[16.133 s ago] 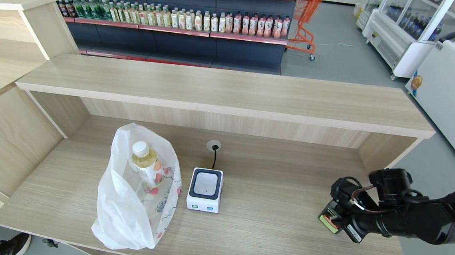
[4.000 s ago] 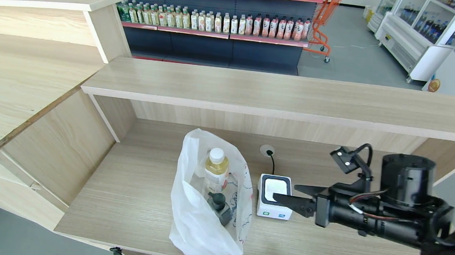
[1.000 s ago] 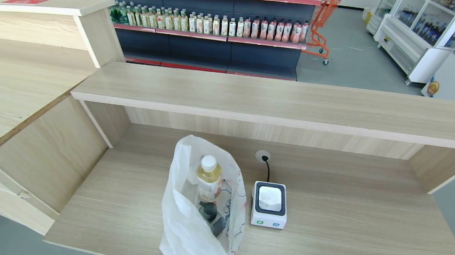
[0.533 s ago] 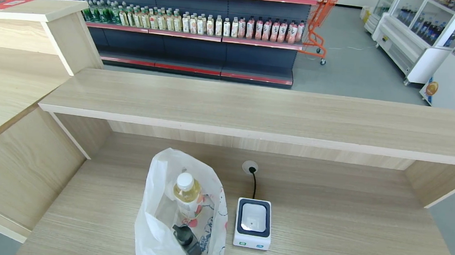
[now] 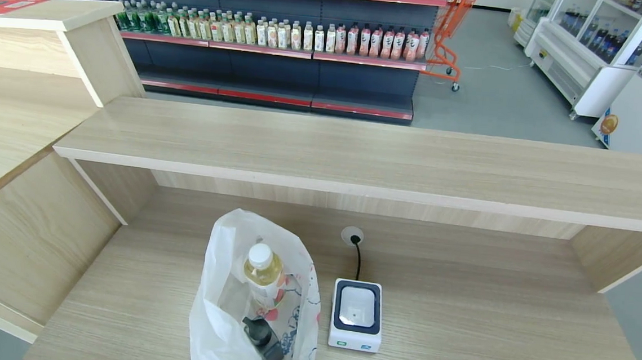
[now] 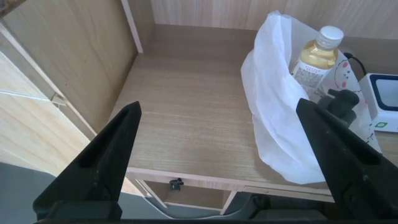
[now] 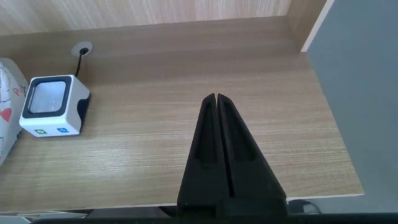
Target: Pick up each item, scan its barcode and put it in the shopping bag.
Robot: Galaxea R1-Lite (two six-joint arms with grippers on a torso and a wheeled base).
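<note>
A white plastic shopping bag (image 5: 214, 330) stands open on the counter's lower shelf, holding a tea bottle (image 5: 261, 266) with a white cap and a dark bottle (image 5: 262, 339) lower down. Just to its right sits the white barcode scanner (image 5: 356, 321). My left gripper (image 6: 227, 155) hangs open above the counter's front edge, left of the shopping bag (image 6: 280, 118), with the tea bottle (image 6: 317, 56) and dark bottle (image 6: 341, 102) inside it. My right gripper (image 7: 216, 134) is shut with nothing in it, over bare counter to the right of the scanner (image 7: 53, 106).
A raised wooden ledge (image 5: 356, 160) runs along the back of the counter, with side walls at both ends. The scanner's cable goes to a grommet (image 5: 352, 236). Store shelves of drinks (image 5: 263, 32) and an orange cart (image 5: 444, 30) stand beyond.
The right arm that was over the counter's right end four seconds ago has withdrawn from the head view, and a dark bottle now lies in the bag. The camera shifted; nothing has moved in the last half second.
</note>
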